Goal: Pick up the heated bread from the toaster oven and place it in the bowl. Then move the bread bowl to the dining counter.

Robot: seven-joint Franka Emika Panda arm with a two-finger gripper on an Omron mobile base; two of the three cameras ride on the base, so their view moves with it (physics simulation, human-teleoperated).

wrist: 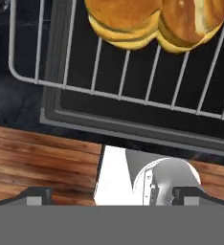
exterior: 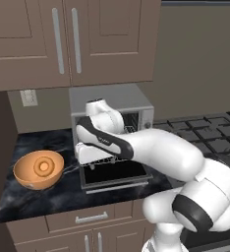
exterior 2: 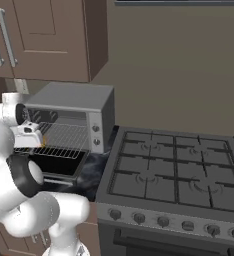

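bread on wire rack, ahead of gripper | fingertips wide apart (holding nothing)

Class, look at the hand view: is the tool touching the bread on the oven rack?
Apart. In the hand view the bread lies on the rack at the top, while the tool sits at the bottom with bare rack bars between them.
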